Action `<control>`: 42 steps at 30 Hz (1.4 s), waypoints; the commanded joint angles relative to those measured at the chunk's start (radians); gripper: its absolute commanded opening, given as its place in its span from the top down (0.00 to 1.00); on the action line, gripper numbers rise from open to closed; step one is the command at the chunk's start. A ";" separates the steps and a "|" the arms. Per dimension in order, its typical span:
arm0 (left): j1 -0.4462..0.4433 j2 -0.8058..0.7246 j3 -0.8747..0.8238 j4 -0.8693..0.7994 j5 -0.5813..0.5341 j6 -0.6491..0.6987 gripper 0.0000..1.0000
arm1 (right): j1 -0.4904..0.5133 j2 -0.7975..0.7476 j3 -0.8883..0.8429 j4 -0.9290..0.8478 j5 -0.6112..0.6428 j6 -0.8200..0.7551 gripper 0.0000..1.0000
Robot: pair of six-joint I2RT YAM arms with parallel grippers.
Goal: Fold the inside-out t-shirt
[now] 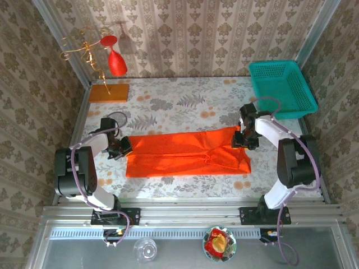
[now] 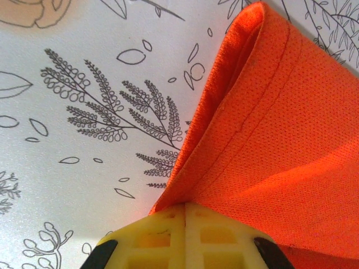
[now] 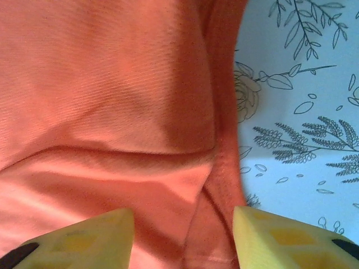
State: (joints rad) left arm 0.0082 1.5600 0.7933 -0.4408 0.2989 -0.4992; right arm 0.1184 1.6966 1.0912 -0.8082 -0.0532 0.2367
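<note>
Left tool [image 2: 185, 218] pinching t-shirt [image 1: 185, 152], teal basket [image 1: 280, 87], orange board [image 1: 108, 92], wine glass [image 1: 116, 63] behind

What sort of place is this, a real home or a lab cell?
Most likely a lab test cell dressed as a home: a left arm and right arm bolted to a metal rail, wallpaper panels boxing in a floral table, a t-shirt and basket as props.

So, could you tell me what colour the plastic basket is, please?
The basket is teal, best seen in the top external view.
</note>
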 commanded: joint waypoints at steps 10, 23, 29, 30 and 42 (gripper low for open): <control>0.007 -0.010 0.003 -0.030 -0.004 0.025 0.99 | 0.003 0.080 0.045 -0.028 0.073 -0.054 0.44; 0.007 -0.015 -0.003 -0.030 0.000 0.022 0.99 | 0.009 0.157 0.045 -0.001 0.069 -0.012 0.45; 0.008 -0.012 -0.006 -0.030 0.002 0.022 0.99 | 0.012 0.170 0.031 -0.016 0.067 0.022 0.60; 0.007 -0.013 -0.006 -0.031 0.002 0.021 0.99 | 0.012 0.167 0.031 -0.018 0.064 0.028 0.63; 0.006 -0.066 0.010 -0.046 0.024 0.009 0.95 | 0.002 0.133 0.080 -0.078 0.088 0.036 0.95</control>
State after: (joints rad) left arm 0.0082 1.5463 0.7933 -0.4484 0.3180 -0.4931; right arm 0.1310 1.8309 1.1526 -0.8223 -0.0193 0.2687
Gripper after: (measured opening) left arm 0.063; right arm 0.066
